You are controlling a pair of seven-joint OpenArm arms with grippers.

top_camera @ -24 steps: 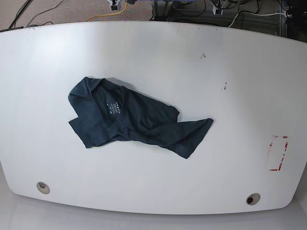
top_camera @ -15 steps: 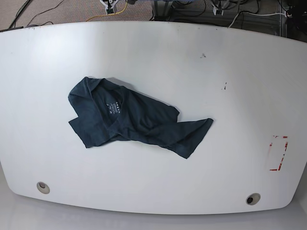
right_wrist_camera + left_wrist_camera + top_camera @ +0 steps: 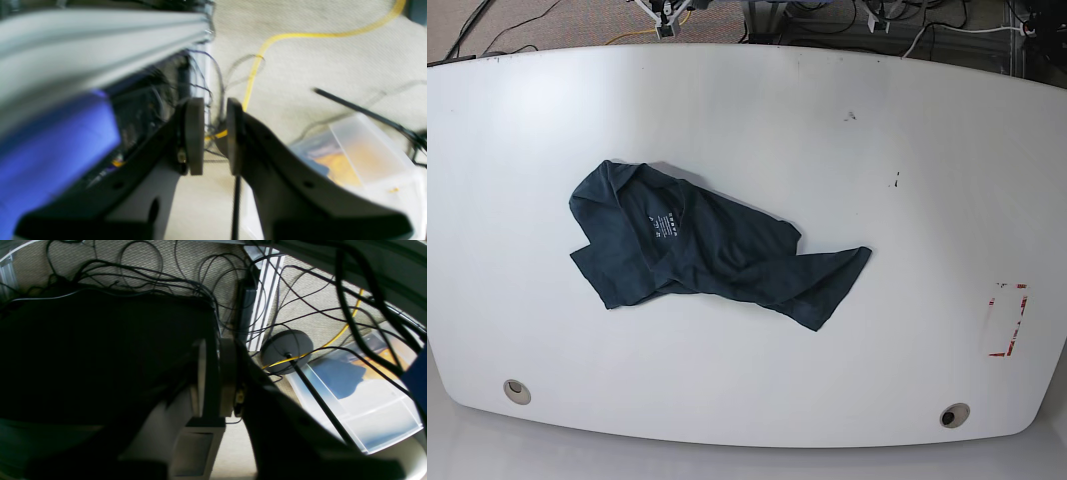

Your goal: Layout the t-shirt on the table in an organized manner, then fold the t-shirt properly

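The dark navy t-shirt point(image 3: 707, 250) lies crumpled left of centre on the white table point(image 3: 827, 150), its white neck label facing up and one end trailing to the lower right. Neither gripper touches it. Both wrist views look down at the carpeted floor beyond the table. My left gripper point(image 3: 212, 380) has its pads nearly together with nothing between them. A narrow gap shows between the pads of my right gripper point(image 3: 215, 133), and it holds nothing. In the base view only bits of both arms show at the table's far edge.
Two grey grommet holes point(image 3: 517, 390) point(image 3: 954, 415) sit near the front edge. A red tape rectangle point(image 3: 1007, 320) marks the right side. Cables, a yellow cord point(image 3: 267, 46) and a clear plastic bin point(image 3: 360, 400) lie on the floor behind the table.
The bit of the right arm at the far edge has shifted slightly and shows more. The t-shirt has not moved.
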